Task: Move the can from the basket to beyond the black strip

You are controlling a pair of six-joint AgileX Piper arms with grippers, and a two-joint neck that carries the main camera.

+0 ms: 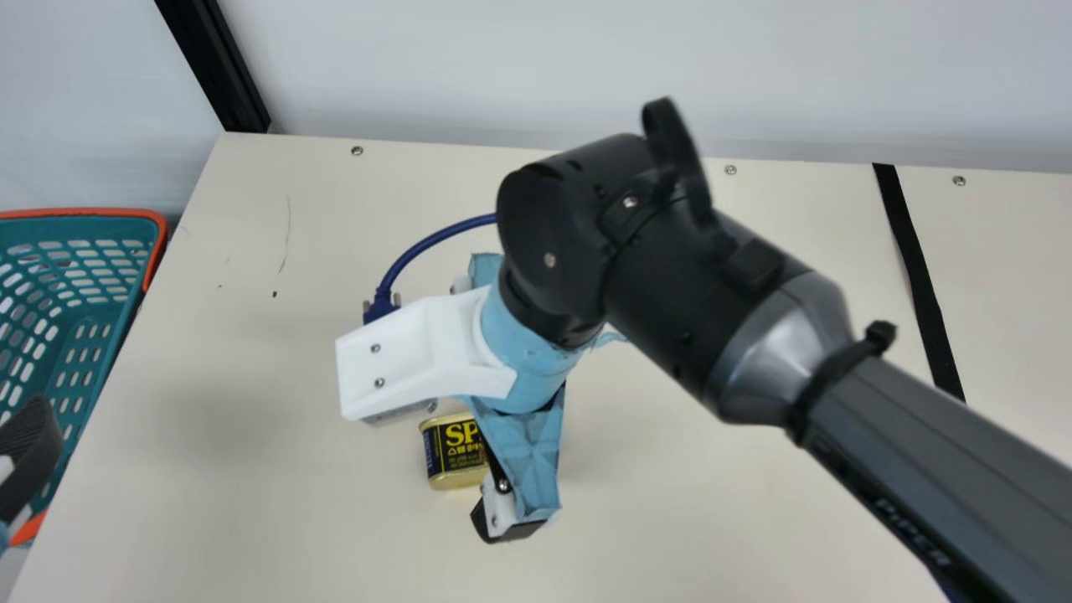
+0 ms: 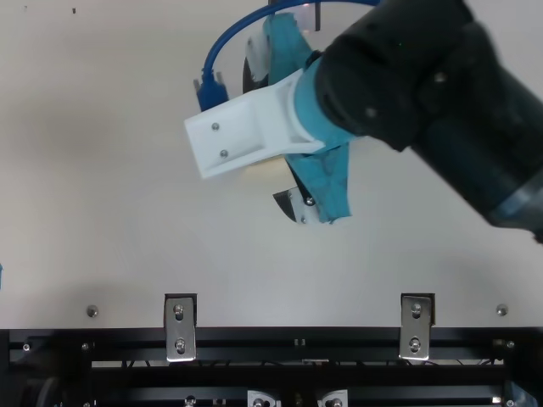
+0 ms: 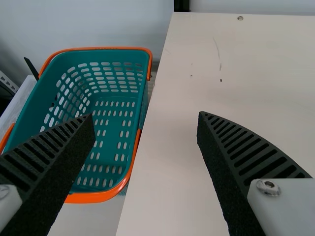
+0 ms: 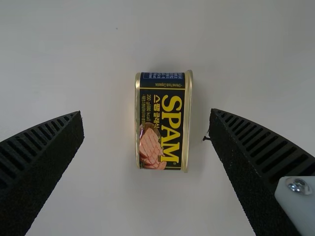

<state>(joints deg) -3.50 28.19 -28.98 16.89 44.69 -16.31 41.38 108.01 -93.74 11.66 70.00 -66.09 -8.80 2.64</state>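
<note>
Standing beside the left gripper (image 3: 146, 117), basket (image 3: 99, 197): within that arm's reach, as a source bin should be; teal lattice plastic, rounded corners, smooth orange rim.

Left gripper: spread, nothing pinched, over the table's edge by the basket; probably parked there to leave the middle to the other arm. Black fingers, deeply ribbed, with grainy pads.

Can (image 4: 162, 123): on the table (image 1: 251, 502), out of the basket, between the right gripper's spread fingers but apart from both. It lies on its side, label up, rimmed ends toward the pads, so a straight descent and closing should span it. Gold metal rims, glossy dark label, rounded block shape; the hard rims might slip if pinched off-centre.

Right gripper (image 4: 146, 114): spread above the can, pinching nothing; lining up for the pick, I judge. Wrinkled light-blue wrap, smooth white bracket (image 1: 419, 356).

Black strip (image 1: 921, 276): well off to the right gripper's right; flat, matt, narrow. The can still needs lifting and carrying past it.
</note>
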